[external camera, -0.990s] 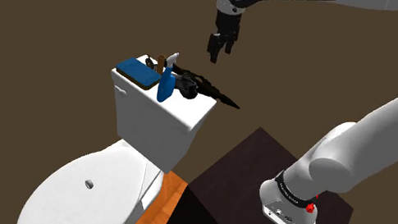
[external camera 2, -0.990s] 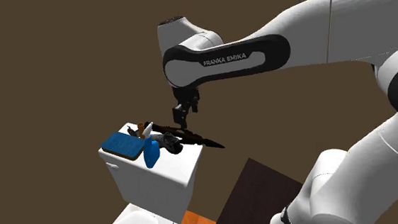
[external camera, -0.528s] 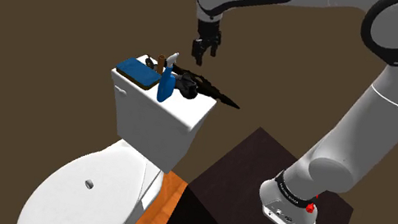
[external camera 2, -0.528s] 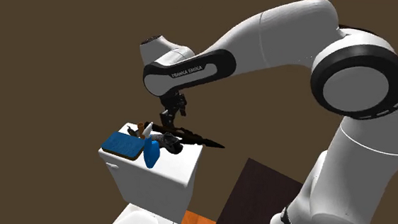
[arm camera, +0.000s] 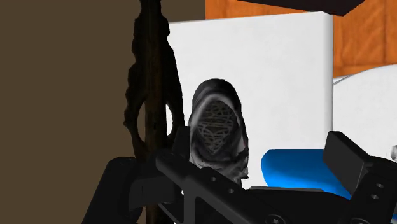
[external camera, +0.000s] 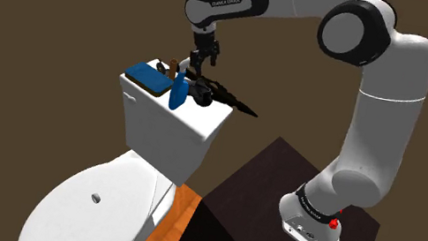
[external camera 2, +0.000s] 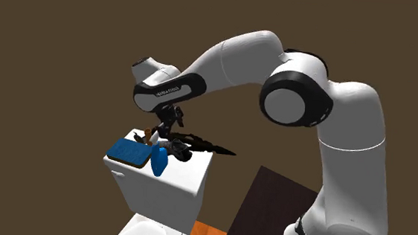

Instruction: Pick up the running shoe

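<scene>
Claw (external camera: 195, 65), all black with two fingers, hangs at the end of the white arm (external camera: 386, 99), close above the things on the toilet. In the wrist view its fingers (arm camera: 347, 162) stand apart with nothing clasped between them. The dark grey running shoe with a pale lattice pattern (arm camera: 216, 130) lies on the flat lid of the white toilet tank (external camera: 168, 125), just below the claw and not touched by it as far as the views show. In the shoulder view the shoe sits just right of an upright blue bottle (external camera: 179, 94). A long, jagged black object (external camera: 232, 99) lies close beside the shoe and juts out past the lid's edge toward that view's right. A flat blue pad (external camera: 147, 77) lies at the lid's left end. A small brown object (external camera: 179, 68) stands behind the bottle; what it is cannot be told. Below the tank is the white toilet lid (external camera: 90, 206), shut, on an orange floor (external camera: 161, 236). The arm's base sits on a dark box stand (external camera: 252, 202). A plain brown wall (external camera: 62, 0) lies behind.
</scene>
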Controlling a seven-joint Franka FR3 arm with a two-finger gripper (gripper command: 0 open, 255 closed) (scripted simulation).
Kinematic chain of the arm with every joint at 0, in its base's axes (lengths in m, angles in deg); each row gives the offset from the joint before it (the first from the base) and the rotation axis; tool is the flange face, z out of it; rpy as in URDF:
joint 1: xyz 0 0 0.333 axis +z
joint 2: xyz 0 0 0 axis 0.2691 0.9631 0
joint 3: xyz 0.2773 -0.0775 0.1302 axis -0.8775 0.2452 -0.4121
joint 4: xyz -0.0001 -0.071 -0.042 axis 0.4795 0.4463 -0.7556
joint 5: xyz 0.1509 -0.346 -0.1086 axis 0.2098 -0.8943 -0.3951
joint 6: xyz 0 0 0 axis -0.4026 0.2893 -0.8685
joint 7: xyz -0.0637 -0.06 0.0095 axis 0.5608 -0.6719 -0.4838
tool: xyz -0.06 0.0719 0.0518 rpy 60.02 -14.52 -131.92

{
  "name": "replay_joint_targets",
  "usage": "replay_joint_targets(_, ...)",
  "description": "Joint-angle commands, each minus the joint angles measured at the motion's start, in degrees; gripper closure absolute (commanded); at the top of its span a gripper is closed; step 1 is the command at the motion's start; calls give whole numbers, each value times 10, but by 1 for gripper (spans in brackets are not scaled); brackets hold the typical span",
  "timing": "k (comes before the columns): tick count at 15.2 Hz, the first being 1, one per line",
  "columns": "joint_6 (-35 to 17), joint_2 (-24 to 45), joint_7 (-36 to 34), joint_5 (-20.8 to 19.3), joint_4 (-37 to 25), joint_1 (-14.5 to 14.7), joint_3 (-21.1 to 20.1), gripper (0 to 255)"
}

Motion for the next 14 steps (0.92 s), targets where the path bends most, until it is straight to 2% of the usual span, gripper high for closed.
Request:
replay_joint_targets(1,13,56,3,-4,-59,0,2,0)
replay_joint_targets(6,68,207,13,-9,-239,3,9,0)
replay_joint_targets(9,132,330,25,-10,-411,4,14,0)
replay_joint_targets(14,117,352,22,-10,-418,4,14,0)
